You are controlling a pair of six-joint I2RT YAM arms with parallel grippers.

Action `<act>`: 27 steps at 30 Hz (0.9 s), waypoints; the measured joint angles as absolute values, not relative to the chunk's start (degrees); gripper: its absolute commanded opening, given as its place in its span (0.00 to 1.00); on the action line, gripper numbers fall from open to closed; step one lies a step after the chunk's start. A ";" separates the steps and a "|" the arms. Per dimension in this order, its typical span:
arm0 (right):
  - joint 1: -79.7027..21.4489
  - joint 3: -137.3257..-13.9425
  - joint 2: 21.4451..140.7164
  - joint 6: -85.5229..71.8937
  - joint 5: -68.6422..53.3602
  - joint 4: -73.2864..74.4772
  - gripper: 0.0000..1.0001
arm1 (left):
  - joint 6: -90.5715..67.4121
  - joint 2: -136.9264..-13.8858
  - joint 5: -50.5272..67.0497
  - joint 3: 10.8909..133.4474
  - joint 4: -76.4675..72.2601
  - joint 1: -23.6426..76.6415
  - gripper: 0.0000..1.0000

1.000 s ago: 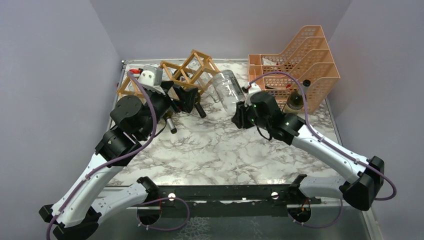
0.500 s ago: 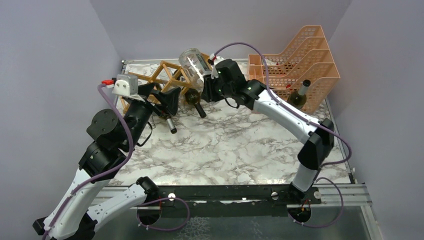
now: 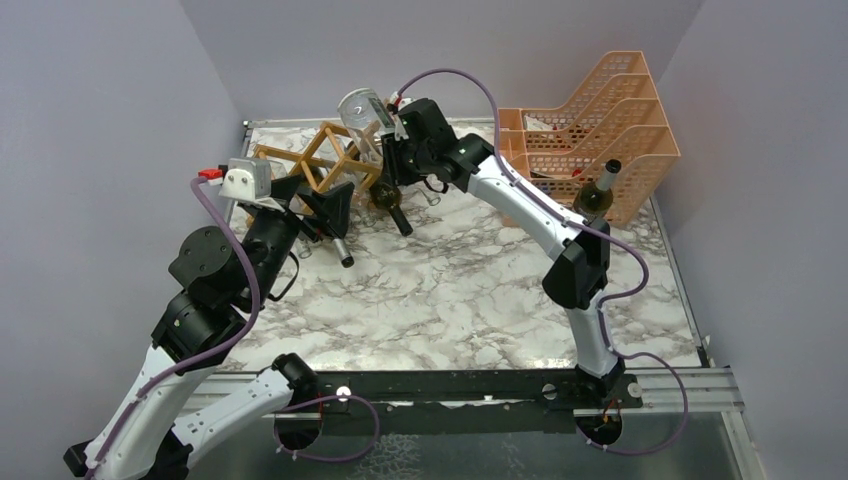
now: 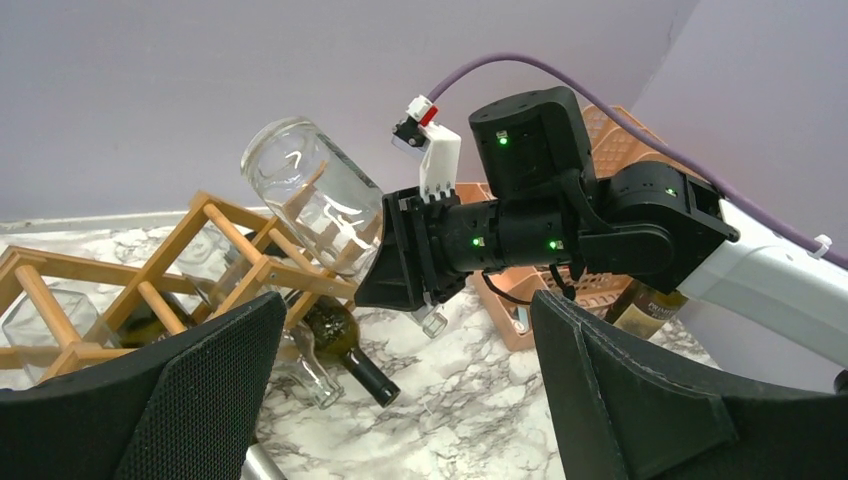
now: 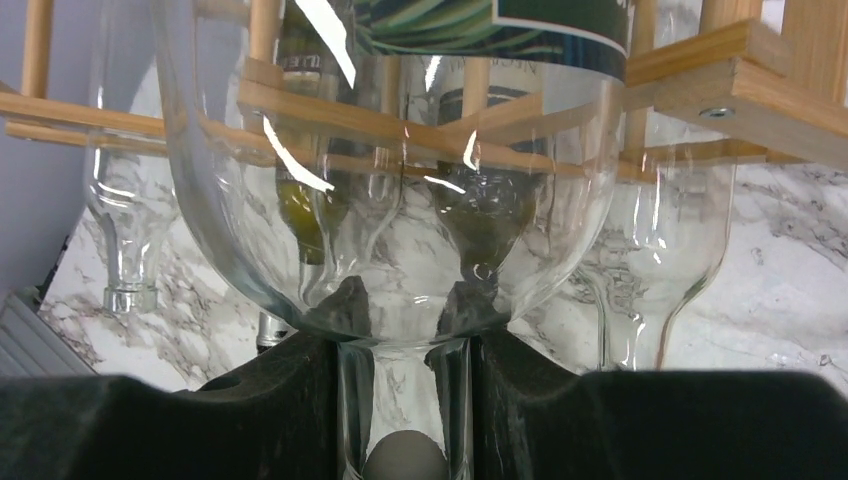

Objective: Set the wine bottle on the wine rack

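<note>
Ahead of the right tool point(image 5: 405, 400), which clamps its neck, the wine bottle point(image 5: 400, 200) lies among the wine rack point(image 5: 760, 90) sticks (empty glass: likely light, slick, fragile); left tool point(image 4: 405, 390) spread, empty.

The wine bottle point(image 3: 362, 112) is showing clear glass, its label point(image 5: 490, 20) seemingly dark blue with green streaks in the cropped right wrist view. The wine rack point(image 3: 318, 160) is showing light brown, the table point(image 3: 450, 290) is showing white-grey marble veining, and the mesh organiser point(image 3: 620, 100) is standing out peach-orange.
</note>
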State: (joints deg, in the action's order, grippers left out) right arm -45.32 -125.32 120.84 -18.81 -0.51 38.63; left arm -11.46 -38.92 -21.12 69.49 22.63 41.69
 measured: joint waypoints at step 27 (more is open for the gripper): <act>-45.32 -132.99 127.31 -16.40 1.89 39.16 0.48 | -12.71 -37.60 -21.12 68.01 24.38 41.69 0.99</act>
State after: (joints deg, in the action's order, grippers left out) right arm -45.32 -132.99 127.31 -16.40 1.89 39.16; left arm -12.71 -37.60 -21.12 68.01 24.38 41.69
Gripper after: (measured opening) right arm 0.469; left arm 0.987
